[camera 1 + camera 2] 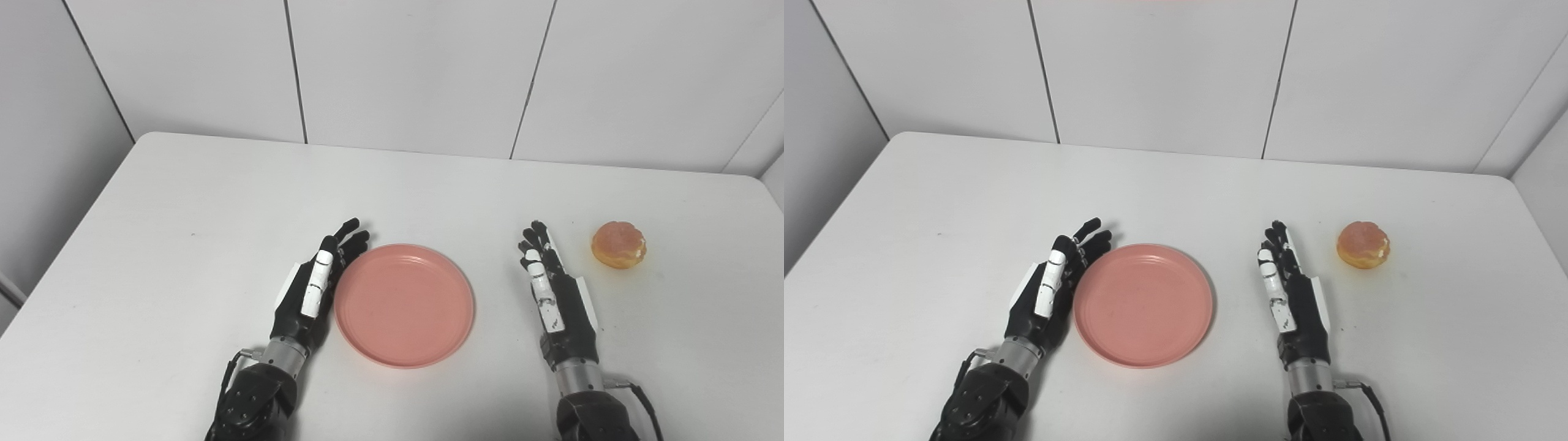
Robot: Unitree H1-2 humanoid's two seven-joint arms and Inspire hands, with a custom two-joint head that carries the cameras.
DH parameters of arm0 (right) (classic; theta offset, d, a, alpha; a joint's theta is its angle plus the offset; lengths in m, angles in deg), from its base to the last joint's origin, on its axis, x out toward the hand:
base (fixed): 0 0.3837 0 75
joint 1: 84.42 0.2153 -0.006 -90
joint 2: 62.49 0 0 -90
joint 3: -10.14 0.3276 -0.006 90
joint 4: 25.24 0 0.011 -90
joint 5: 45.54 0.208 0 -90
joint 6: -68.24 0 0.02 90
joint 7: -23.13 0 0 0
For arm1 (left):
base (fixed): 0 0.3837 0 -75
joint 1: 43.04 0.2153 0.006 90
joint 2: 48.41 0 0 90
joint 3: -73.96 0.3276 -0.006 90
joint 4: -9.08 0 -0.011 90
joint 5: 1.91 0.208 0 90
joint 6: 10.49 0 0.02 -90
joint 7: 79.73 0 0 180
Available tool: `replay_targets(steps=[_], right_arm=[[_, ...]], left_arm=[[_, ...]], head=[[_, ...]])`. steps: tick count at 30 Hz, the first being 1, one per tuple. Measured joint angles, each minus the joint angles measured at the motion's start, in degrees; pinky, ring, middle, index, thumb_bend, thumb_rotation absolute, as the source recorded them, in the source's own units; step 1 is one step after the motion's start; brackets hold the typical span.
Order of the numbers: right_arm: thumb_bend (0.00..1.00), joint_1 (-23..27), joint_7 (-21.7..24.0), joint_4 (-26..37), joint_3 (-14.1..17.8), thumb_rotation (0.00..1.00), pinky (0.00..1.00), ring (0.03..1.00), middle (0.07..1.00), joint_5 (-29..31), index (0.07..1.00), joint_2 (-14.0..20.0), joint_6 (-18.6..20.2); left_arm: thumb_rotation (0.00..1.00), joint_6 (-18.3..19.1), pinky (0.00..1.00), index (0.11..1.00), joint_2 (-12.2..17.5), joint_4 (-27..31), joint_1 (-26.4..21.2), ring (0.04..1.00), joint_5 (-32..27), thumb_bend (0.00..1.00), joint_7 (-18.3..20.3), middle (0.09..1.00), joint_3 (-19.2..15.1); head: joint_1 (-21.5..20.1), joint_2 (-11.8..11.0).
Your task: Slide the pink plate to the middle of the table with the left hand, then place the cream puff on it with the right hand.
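The white tabletop (184,214) carries everything, with pale wall panels behind its far edge. On it the pink plate (404,305) lies flat and empty, near the front and roughly midway between the two sides — by the look of it the sliding step is close to done or done. The left hand (315,288) stands on edge just beside the plate's left rim, fingers straight and pointing away from the robot, holding nothing; whether it touches the rim or is a hair off cannot be told from either view. The right hand (554,294) stands the same way on the far side of the plate, apart from its right rim, fingers extended and empty. The cream puff (618,244) sits alone further right and roughly level with that hand's fingertips, near but not touching. That is the relation the coming move hangs on — the puff lies to the outside of the right hand, on the side away from the plate, so the hand would likely have to swing outward and forward to close on it, then carry it back left over its own present place to reach the plate. The puff is roundish, with no long axis to favour one approach.
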Motion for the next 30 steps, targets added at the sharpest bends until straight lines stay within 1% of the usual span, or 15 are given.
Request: replay_targets(steps=[2,4,6,13,22,27,28,30], right_arm=[[0.55,0.0,0.0,-0.1,0.0,0.86,0.97,0.945,0.955,0.0,0.965,0.0,0.0],[0.54,0.0,0.0,-0.3,0.0,0.87,0.97,0.944,0.956,0.0,0.966,0.0,0.0],[0.56,0.1,0.0,-0.6,-0.1,0.86,0.97,0.943,0.952,0.0,0.965,0.0,0.0],[0.57,0.6,0.0,-1.9,-0.3,0.88,0.99,0.961,0.964,-0.2,0.976,-0.2,0.0],[0.57,0.8,0.0,-2.1,-0.4,0.85,0.98,0.959,0.959,-0.1,0.966,-0.2,0.0],[0.57,0.8,0.0,-2.1,-0.4,0.86,0.98,0.956,0.958,-0.1,0.966,-0.2,0.0],[0.56,0.8,0.0,-2.1,-0.4,0.87,0.98,0.959,0.961,-0.1,0.970,-0.2,0.0],[0.55,0.9,-0.1,-2.1,-0.3,0.89,0.98,0.963,0.966,-0.3,0.976,-0.2,0.0]], left_arm=[[1.00,-0.1,0.94,0.867,0.0,0.0,0.0,0.912,0.0,0.68,0.5,0.883,0.3],[0.99,-0.3,0.94,0.862,0.0,-0.1,0.0,0.908,0.0,0.68,0.7,0.878,0.4],[1.00,-0.4,0.94,0.863,0.0,-0.2,0.0,0.908,0.0,0.67,0.9,0.879,0.5],[1.00,-0.4,0.93,0.871,0.0,-0.2,0.1,0.912,0.0,0.67,2.2,0.886,1.5],[1.00,-0.5,0.93,0.889,0.1,-0.4,0.1,0.926,-0.1,0.66,3.4,0.905,2.2],[1.00,-1.8,0.92,0.885,0.0,-1.1,0.1,0.924,0.0,0.66,3.4,0.901,2.2],[1.00,-2.2,0.93,0.889,0.0,-1.4,0.1,0.925,0.1,0.66,3.4,0.901,2.2],[0.99,-3.1,0.94,0.897,0.0,-2.0,0.0,0.930,0.3,0.66,3.4,0.906,2.2]], head=[[0.0,0.0],[-1.7,-0.1],[-1.9,-0.3],[-1.9,0.0],[-1.5,0.1],[-1.5,0.1],[-1.5,-0.3],[-1.5,-0.4]])
